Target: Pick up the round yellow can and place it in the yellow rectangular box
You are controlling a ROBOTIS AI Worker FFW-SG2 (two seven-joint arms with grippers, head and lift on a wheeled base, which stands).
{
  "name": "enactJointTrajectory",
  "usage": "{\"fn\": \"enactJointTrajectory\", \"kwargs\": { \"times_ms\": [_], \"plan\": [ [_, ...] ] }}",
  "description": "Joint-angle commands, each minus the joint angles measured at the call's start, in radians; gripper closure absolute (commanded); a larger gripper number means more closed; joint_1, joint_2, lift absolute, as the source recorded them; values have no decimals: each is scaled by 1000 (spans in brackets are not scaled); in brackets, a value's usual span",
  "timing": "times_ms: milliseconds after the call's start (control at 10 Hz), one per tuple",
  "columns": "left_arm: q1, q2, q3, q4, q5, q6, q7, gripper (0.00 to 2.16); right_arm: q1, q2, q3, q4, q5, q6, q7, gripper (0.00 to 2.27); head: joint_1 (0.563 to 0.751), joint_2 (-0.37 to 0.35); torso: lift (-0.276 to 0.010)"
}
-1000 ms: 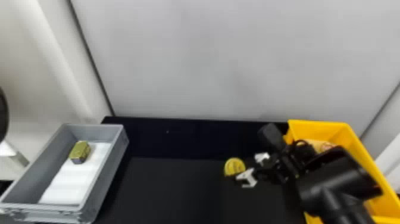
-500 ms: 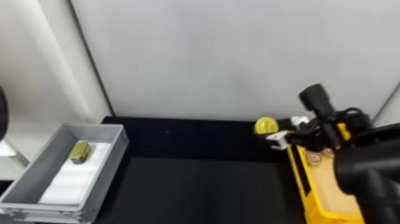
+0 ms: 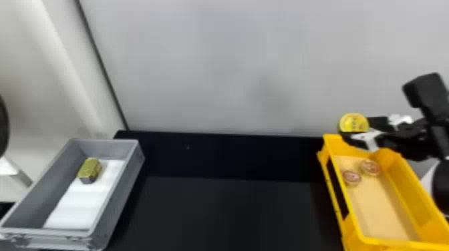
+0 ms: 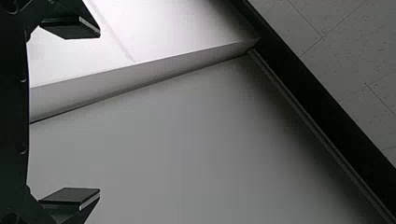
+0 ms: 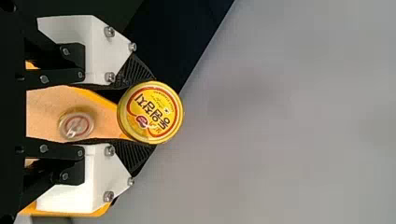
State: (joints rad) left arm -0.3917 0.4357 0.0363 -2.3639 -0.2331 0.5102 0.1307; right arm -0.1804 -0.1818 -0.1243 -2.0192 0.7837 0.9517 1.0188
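A: Item one, the round yellow can (image 3: 353, 122). Condition of hold?
B: Gripped at its sides between the ribbed fingers (image 5: 134, 71) of the right gripper (image 5: 152, 112), printed lid facing the wrist camera.

A: Step in hand?
B: Transfer, apparently. Recommended handling: keep the squeeze firm but even, carry the can inward past the far rim of the yellow rectangular box (image 3: 394, 243), lower it near the floor, level it, then part the fingers gently. Best berth: the bare near floor, away from one round tin (image 3: 351, 178) and a second round tin (image 3: 370, 167).

A: Position relative to gripper?
B: Out at the fingertips, part of it projecting beyond them; by the head view, raised near the box's far end.

A: Left gripper (image 4: 99, 113)?
B: Idle, fingers wide apart, nothing between.
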Motion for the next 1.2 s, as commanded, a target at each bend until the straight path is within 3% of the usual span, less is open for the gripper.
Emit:
{"fn": "enactJointTrajectory", "kwargs": {
  "times_ms": [0, 300, 600, 700, 900, 1100],
  "plan": [
    [-3, 3, -1, 0, 0, 5, 0, 87, 27, -7, -69, -24, 30, 17, 11, 773, 663, 54, -10],
    [-3, 14, -3, -3, 0, 15, -2, 87, 65, -18, -141, -1, 63, 9, 3, 773, 663, 54, -10],
    [8, 19, 7, -9, -6, 19, -2, 87, 104, -25, -236, 122, 63, -17, -4, 773, 663, 54, -10],
    [17, 11, 19, -11, -9, 19, -2, 87, 91, -24, -255, 188, 30, -32, -9, 773, 663, 54, -10],
    [13, 14, 14, -11, -9, 16, -2, 87, 65, -30, -298, 313, -61, -55, -53, 773, 663, 54, -10],
    [10, 14, 8, -8, -9, 15, -2, 87, 42, -61, -321, 438, -161, -66, -112, 773, 663, 54, -10]
  ]
}}
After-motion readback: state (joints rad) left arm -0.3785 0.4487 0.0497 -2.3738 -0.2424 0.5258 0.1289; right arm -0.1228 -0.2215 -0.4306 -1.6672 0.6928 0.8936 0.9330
